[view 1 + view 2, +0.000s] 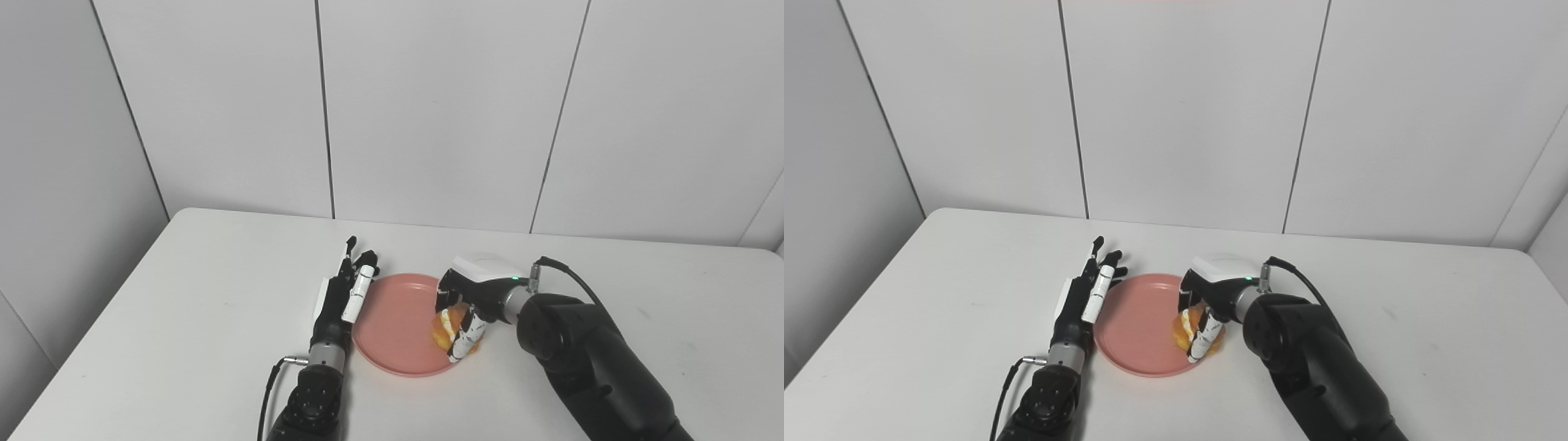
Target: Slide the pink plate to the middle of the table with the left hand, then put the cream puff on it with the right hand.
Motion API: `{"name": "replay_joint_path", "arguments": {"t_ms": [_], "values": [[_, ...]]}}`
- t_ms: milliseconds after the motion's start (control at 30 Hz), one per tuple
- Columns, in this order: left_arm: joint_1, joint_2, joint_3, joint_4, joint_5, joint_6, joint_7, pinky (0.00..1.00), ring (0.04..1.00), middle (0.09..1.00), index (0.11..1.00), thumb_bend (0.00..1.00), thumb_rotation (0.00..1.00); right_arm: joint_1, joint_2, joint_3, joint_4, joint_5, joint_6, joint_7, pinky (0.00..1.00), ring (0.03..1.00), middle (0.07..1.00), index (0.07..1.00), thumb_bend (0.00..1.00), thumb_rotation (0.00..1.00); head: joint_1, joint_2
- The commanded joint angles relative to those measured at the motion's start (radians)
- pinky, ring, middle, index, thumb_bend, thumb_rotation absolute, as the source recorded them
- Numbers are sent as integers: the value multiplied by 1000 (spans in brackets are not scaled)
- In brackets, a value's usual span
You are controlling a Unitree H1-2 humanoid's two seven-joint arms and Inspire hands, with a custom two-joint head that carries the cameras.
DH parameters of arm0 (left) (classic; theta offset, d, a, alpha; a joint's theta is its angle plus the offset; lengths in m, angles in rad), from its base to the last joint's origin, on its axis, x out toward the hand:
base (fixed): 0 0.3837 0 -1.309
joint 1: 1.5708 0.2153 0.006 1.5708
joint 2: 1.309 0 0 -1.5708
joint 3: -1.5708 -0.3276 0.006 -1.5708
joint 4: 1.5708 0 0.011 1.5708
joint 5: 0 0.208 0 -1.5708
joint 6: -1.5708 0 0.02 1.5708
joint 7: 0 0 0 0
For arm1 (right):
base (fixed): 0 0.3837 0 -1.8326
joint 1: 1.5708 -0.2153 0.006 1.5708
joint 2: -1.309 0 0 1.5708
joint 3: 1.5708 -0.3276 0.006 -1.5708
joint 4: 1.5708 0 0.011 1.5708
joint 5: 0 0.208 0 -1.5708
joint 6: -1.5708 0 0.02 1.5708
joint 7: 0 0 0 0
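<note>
1. Leftmost, our left hand [346, 288] lies edge-on against the left rim of the pink plate [392, 324], fingers stretched flat and apart, gripping nothing; it points away from us toward the wall.
2. Next, the pink plate sits on the white surface [184, 294] roughly at the middle, between our two hands, so we judge the sliding step done.
3. Inside the plate we see only the cream puff [446, 327], and that only partly: it sits at the plate's right edge, over the rim, and we cannot tell whether it already rests on the plate or hangs just above it.
4. Rightmost, our right hand [468, 306] is clenched on the cream puff, fingers curled down over its top and front, with the arm coming in from the lower right.
5. The relation that matters for the coming move: the middle of the plate lies to the left of the right hand, close by, and the right hand is the one carrying the puff. We judge a short shift leftward would centre it before letting go.
6. A risk we see: released this near the rim, the puff could tip off onto the surface.
</note>
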Motion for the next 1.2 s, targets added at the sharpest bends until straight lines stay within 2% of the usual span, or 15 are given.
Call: {"name": "replay_joint_path", "arguments": {"t_ms": [0,133,200,400,500,567,767,900,1067,1167], "values": [[60,-54,-26,82,-5,32,-19,777,804,892,1000,723,965,-67,22,-8,-5,5,-1,-34,345,468,546,448,523,12,4,0],[66,-54,-29,74,-1,38,-18,806,807,888,1000,724,969,-81,46,-14,28,38,-20,-64,312,410,516,459,527,0,7,1],[69,-53,-30,73,2,36,-16,823,804,882,1000,717,969,-87,62,-14,46,50,-29,-87,354,457,535,450,523,0,8,0],[67,-56,-26,85,-6,28,-20,801,801,884,1000,703,956,-105,80,5,69,58,-29,-114,360,458,532,452,524,0,9,-4],[64,-56,-25,91,-8,24,-19,785,795,880,1000,708,947,-112,84,15,74,61,-32,-117,378,482,498,471,529,0,12,-5],[62,-57,-24,96,-9,23,-19,776,791,878,1000,709,947,-114,86,20,76,63,-34,-120,380,483,533,455,523,0,13,-7],[64,-60,-21,88,-15,30,-23,806,795,880,1000,711,939,-114,88,39,95,64,-55,-139,393,489,542,447,522,0,13,-8],[70,-58,-26,70,-7,39,-20,795,796,884,1000,706,945,-105,88,56,124,54,-73,-183,377,475,535,452,523,0,14,-6],[72,-56,-25,67,-8,44,-21,779,792,880,1000,693,951,-93,87,77,157,41,-96,-242,315,411,515,463,527,0,8,-5],[73,-56,-25,64,-8,52,-22,792,800,886,1000,688,955,-88,81,93,179,34,-126,-280,322,422,517,462,527,0,8,-6]]}}
